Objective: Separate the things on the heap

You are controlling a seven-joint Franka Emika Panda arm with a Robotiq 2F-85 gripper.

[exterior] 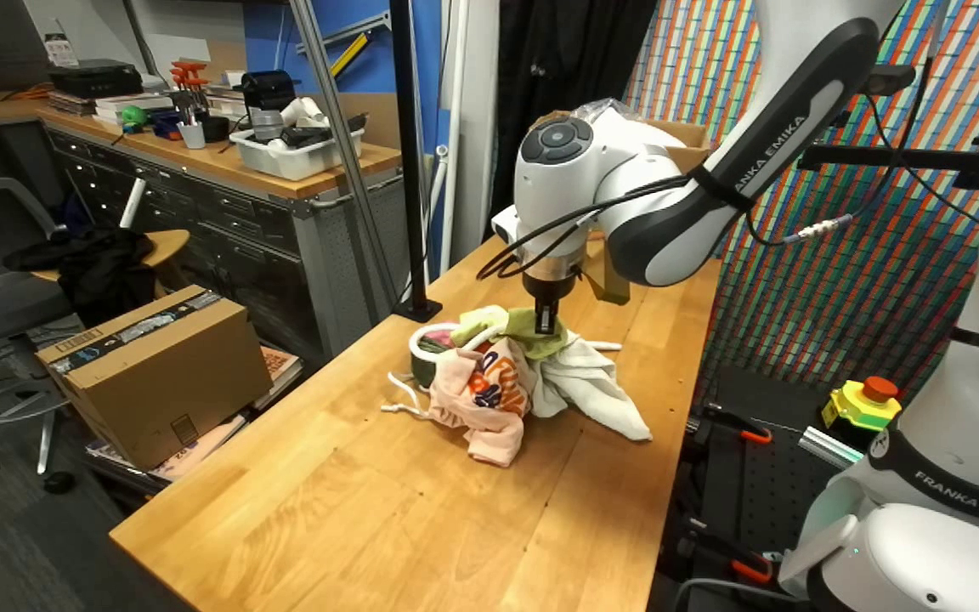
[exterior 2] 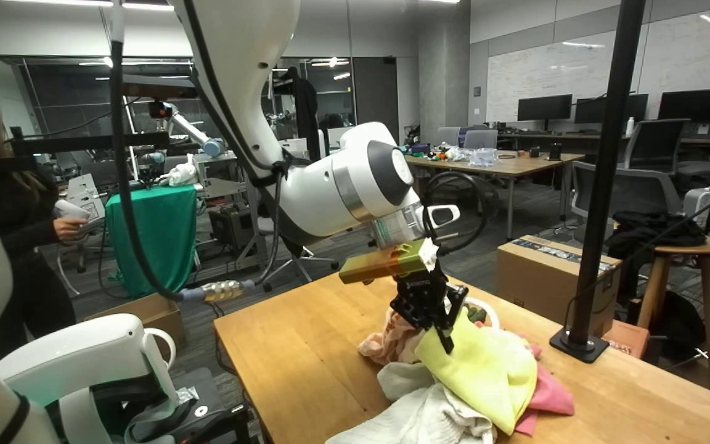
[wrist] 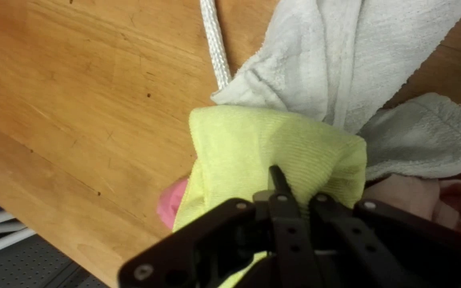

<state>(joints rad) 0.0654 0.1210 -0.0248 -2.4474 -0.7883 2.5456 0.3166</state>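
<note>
A heap of soft things lies on the wooden table. A yellow cloth [exterior: 483,320] [exterior 2: 484,370] [wrist: 234,148] lies on top. My gripper [exterior: 545,323] [exterior 2: 447,342] [wrist: 296,192] points down at the yellow cloth, its fingers close together and shut on a fold. One fingertip is hidden in the cloth. A white cloth [exterior: 596,391] [exterior 2: 420,416] [wrist: 318,60] lies beside and under it. A pale pink drawstring bag [exterior: 477,399] [exterior 2: 389,342] [wrist: 410,196] with orange print lies at one side. A brighter pink cloth [exterior 2: 552,394] [wrist: 171,204] shows partly under the yellow one.
A dark green thing [exterior: 423,370] with thick white cord or rim [exterior: 415,347] sits at the heap's edge, partly covered. A white rope end [wrist: 215,44] sticks out. A black post [exterior: 409,170] [exterior 2: 601,179] stands at the table edge. A cardboard box [exterior: 162,374] stands on the floor side.
</note>
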